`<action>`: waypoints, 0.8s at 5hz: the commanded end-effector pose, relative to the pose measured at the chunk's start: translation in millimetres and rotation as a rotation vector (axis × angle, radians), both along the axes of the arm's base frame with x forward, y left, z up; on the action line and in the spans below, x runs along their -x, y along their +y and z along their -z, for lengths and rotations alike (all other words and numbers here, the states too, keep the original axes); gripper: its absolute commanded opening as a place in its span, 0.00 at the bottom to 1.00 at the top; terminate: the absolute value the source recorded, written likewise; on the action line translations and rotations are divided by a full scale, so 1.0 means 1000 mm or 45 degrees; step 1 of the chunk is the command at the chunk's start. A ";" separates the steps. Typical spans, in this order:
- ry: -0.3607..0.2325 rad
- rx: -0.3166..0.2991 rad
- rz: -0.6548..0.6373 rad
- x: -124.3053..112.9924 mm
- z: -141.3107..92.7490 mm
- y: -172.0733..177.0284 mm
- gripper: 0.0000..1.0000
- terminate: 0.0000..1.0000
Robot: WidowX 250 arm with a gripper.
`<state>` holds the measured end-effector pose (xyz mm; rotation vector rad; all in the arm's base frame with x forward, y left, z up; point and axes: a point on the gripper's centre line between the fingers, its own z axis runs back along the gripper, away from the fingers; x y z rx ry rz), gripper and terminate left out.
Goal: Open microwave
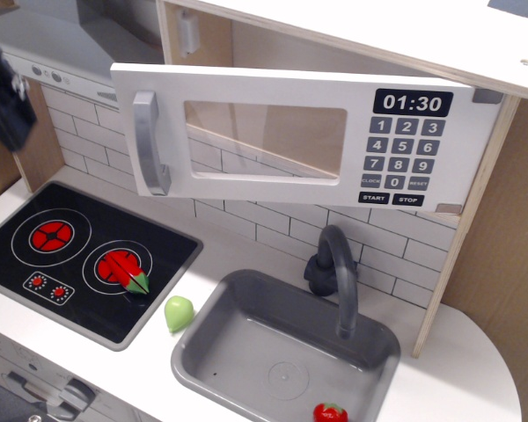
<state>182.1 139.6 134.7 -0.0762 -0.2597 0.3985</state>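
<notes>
The white toy microwave (299,132) sits under the top shelf. Its door is swung partly open on the right-hand hinge, and the pale wood inside shows above and behind it. The grey vertical bar handle (150,142) is free, with nothing on it. The clock display (412,103) reads 01:30 above the grey keypad. My black gripper (2,95) is at the far left edge, well away from the handle. It is blurred and cut off by the frame, so only one finger shows.
A grey slanted range hood (53,48) is at the upper left. Below are a black hob (79,255) with a small red and green toy on it, a green toy (179,312), a grey sink (286,352) with tap (339,272), and a strawberry (331,412).
</notes>
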 end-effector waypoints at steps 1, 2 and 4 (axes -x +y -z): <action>0.014 -0.074 -0.411 -0.042 -0.033 0.067 1.00 0.00; 0.026 -0.086 -0.450 -0.072 -0.026 0.064 1.00 0.00; 0.079 -0.129 -0.427 -0.119 0.007 0.024 1.00 0.00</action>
